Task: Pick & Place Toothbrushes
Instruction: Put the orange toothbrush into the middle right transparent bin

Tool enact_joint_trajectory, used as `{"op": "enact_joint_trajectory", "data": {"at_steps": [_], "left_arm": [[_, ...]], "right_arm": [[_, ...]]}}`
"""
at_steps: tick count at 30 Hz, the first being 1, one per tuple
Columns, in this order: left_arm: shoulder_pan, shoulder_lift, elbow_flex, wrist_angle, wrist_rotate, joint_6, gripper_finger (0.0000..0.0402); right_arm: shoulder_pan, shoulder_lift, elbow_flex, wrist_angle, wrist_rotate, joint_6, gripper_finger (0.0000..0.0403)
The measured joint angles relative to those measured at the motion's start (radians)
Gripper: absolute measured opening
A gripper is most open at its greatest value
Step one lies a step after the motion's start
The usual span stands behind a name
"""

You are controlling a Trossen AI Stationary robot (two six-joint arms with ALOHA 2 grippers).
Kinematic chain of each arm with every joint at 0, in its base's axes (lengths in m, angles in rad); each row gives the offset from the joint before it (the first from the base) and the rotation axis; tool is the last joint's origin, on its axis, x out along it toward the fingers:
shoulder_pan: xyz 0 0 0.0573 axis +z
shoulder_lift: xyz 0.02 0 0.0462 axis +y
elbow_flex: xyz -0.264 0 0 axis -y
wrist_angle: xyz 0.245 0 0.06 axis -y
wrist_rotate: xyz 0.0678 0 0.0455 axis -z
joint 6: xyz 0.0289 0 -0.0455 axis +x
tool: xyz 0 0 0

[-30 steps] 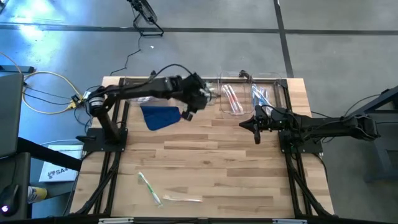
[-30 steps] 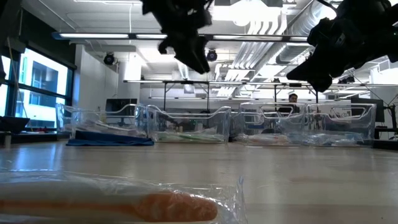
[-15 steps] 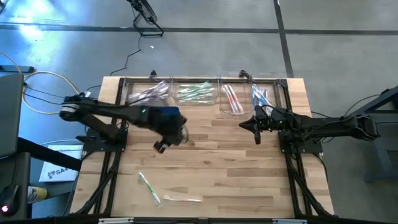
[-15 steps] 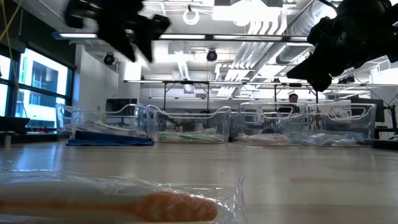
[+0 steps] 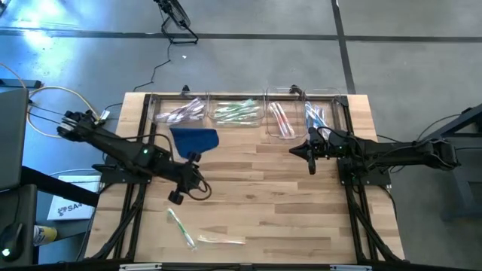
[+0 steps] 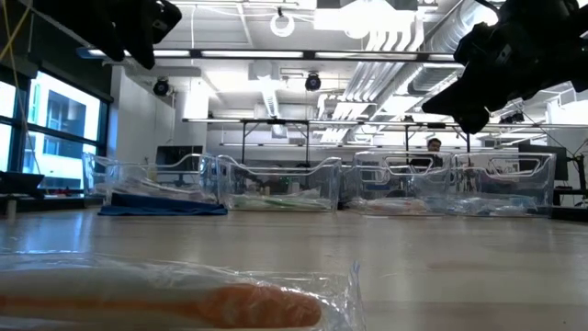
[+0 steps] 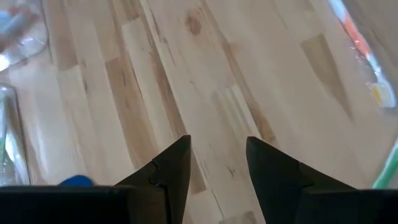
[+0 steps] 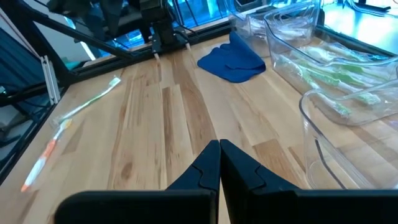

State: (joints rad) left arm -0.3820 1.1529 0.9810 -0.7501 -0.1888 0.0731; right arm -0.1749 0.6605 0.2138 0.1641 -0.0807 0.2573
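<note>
Two loose toothbrushes lie flat on the near-left of the table: a green one [image 5: 179, 226] [image 8: 87, 102] and a clear-wrapped one with an orange end [image 5: 218, 239] [image 8: 46, 155] [image 6: 184, 303]. More toothbrushes lie in the clear bins [image 5: 241, 113] along the far edge. My left gripper [image 5: 188, 190] [image 7: 217, 162] hangs open above bare wood, just on the far side of the two loose toothbrushes, with nothing between its fingers. My right gripper [image 5: 309, 154] [image 8: 219, 155] is shut and empty, above the table near the right-hand bins.
A blue cloth [image 5: 194, 139] [image 8: 233, 62] lies in front of the left bins. Several clear bins [image 8: 323, 68] [image 6: 276, 188] line the far edge. Bare wood lies across the table's middle and near right. A person stands far off in the room beyond [image 6: 432, 144].
My left gripper has swung from above the bins at the far edge toward the table's near-left, passing over the blue cloth and sinking slightly, and has rolled about its own axis. Its fingers have stayed open. Nothing on the table has moved.
</note>
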Motion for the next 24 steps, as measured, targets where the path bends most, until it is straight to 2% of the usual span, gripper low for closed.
{"op": "enact_joint_trajectory", "data": {"at_steps": [6,20,24], "left_arm": [[-0.011,0.004,0.000,0.000,-0.005,-0.018,0.0150],[-0.011,0.004,0.000,0.000,-0.134,0.032,0.0150],[-0.011,0.004,0.000,0.009,-0.144,0.024,0.0150]], "right_arm": [[0.000,0.000,0.000,0.001,0.000,0.002,0.0002],[0.000,0.000,0.000,-0.002,0.000,-0.026,0.0002],[0.000,0.000,0.000,-0.002,0.000,-0.042,0.0002]]}}
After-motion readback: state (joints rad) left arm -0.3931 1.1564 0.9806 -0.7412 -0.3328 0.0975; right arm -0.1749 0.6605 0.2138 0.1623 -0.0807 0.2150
